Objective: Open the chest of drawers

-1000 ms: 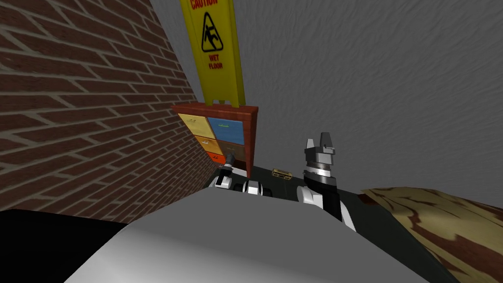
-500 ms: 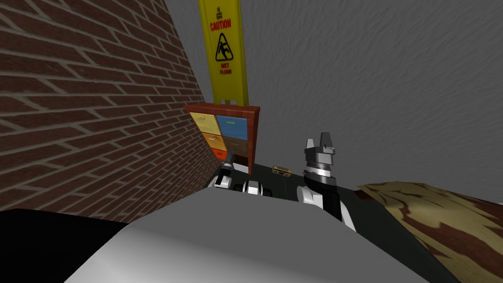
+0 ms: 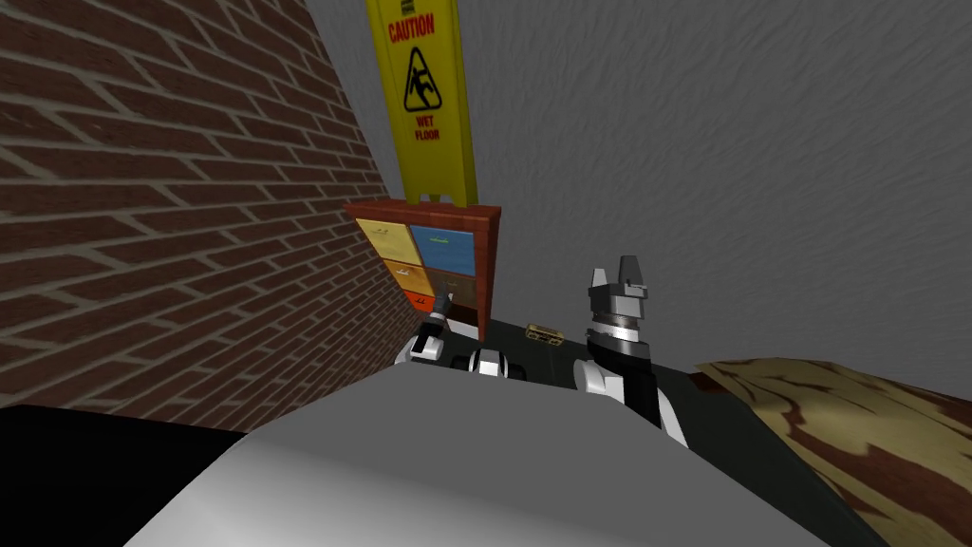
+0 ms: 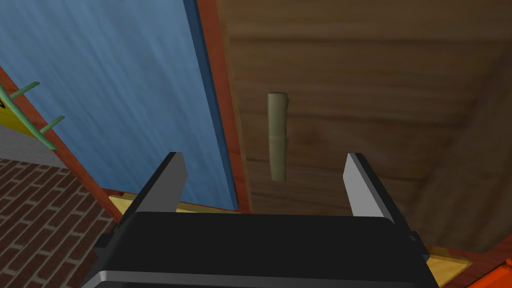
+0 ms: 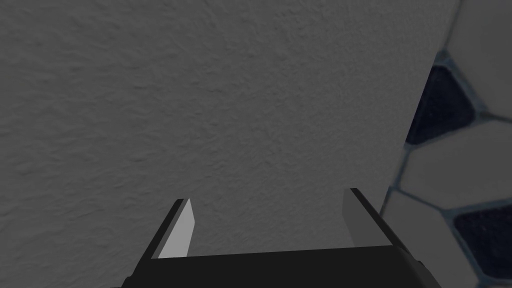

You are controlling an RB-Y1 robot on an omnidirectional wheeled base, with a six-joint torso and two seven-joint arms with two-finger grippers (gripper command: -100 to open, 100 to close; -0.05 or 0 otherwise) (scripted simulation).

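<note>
Reaching with the left tool [image 4: 263, 156], low centre of its frame, spread wide and empty, toward the short olive rod handle [image 4: 277, 136] on the brown wood-grained drawer [image 4: 375, 75], not yet touching; holding the right tool [image 3: 619, 275] up mid-frame in the head view, open too, empty. Turned slightly in the last half second, going by the whole head picture sliding left: aligning, not pulling. Beyond, at centre, the chest of drawers [image 3: 488, 266], red-brown frame, flat coloured fronts, beside rough brick wall [image 3: 142, 209]

Free gap between left hand [image 4: 263, 156] and drawer handle [image 4: 277, 136]; brick wall [image 3: 171, 218] close beside chest [image 3: 486, 266].
</note>
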